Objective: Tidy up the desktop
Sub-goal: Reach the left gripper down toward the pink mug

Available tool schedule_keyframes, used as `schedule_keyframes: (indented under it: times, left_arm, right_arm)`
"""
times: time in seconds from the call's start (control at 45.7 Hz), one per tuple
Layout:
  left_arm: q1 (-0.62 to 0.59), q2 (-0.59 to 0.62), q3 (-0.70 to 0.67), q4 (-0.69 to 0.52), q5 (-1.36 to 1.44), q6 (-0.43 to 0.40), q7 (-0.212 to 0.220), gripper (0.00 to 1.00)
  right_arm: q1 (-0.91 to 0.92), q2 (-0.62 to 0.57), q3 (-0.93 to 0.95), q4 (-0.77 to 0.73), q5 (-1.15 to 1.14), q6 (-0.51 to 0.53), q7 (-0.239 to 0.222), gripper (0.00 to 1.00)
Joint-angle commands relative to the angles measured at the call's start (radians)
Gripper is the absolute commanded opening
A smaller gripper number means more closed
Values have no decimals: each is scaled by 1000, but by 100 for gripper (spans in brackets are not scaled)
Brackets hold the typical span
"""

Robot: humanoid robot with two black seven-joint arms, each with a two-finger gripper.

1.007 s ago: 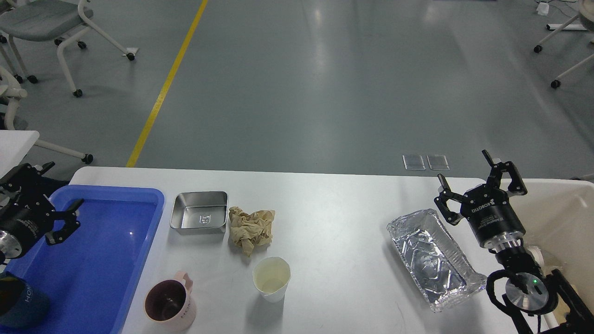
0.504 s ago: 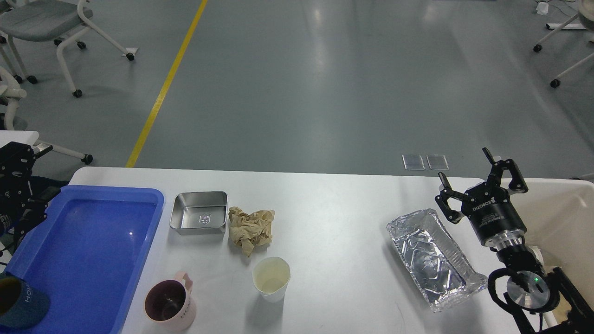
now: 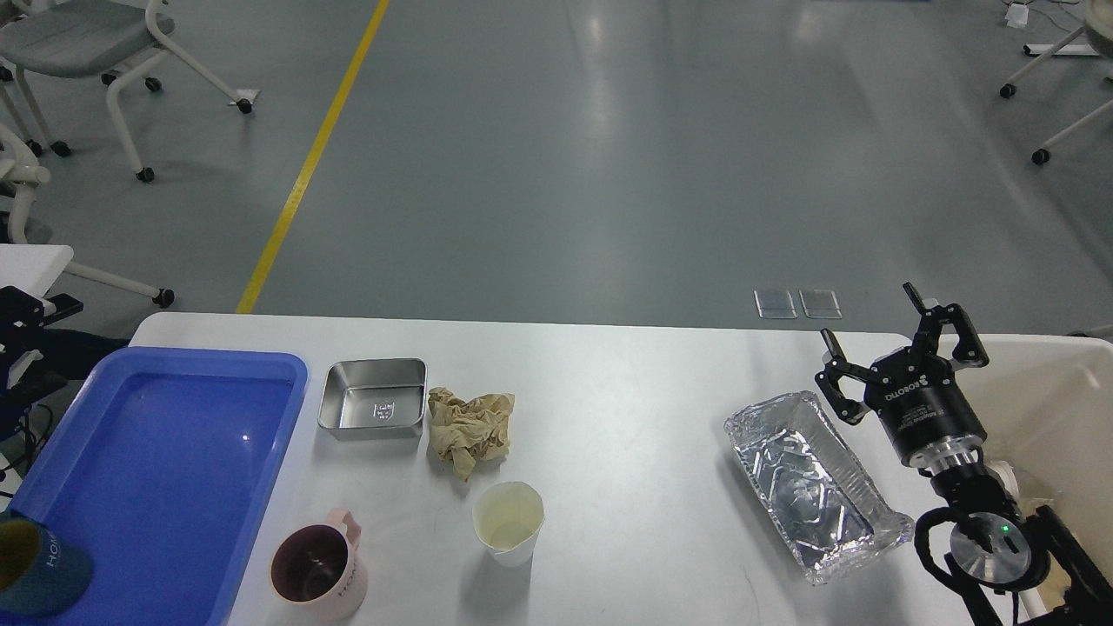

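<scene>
The white desktop (image 3: 626,409) holds a square steel dish (image 3: 374,400), a crumpled brown paper (image 3: 469,428), a white paper cup (image 3: 509,522), a pink mug (image 3: 317,569) and a foil container (image 3: 813,482). My right gripper (image 3: 868,315) is open and empty, just above and right of the foil container's far end. Of my left arm only a black part (image 3: 26,309) shows at the left edge, beyond the blue tray (image 3: 156,469); its fingers cannot be told apart.
A dark teal cup (image 3: 35,565) lies in the blue tray's near left corner. A cream-white bin (image 3: 1056,400) stands at the table's right end, behind my right arm. Chairs stand on the floor far left and far right.
My left arm has drawn back to the left, from over the blue tray to the view's edge. My right gripper has barely moved.
</scene>
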Motion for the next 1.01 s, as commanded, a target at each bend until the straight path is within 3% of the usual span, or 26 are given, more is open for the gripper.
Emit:
schedule_keyframes:
  times: [0.0,0.175,0.372,0.416,0.591,0.832,0.985]
  left_arm:
    - [2,-3,-23,2,80,-24,-63,98]
    - [39,33,-26,6,105,-44,-138,98]
    - [74,69,-9,29,176,-44,-333,98]
    - [86,66,2,29,200,-43,-357,98]
    - [94,56,115,25,250,-44,-370,98]
    - [77,38,137,-6,356,-55,-368,98]
    - [67,35,160,-41,370,-70,-345,98]
  right_arm:
    - [0,-1,-1,0,0,1,0,100]
    - [-5,-1,-2,-2,0,1,0,100]
    - [-6,1,-2,-2,-21,1,0,100]
    - [-6,2,-2,-2,-26,1,0,100]
    - [-6,2,-5,-2,-28,1,0,100]
    - [-6,2,-7,-2,-35,1,0,100]
    - [-8,4,-7,-2,-51,1,0,100]
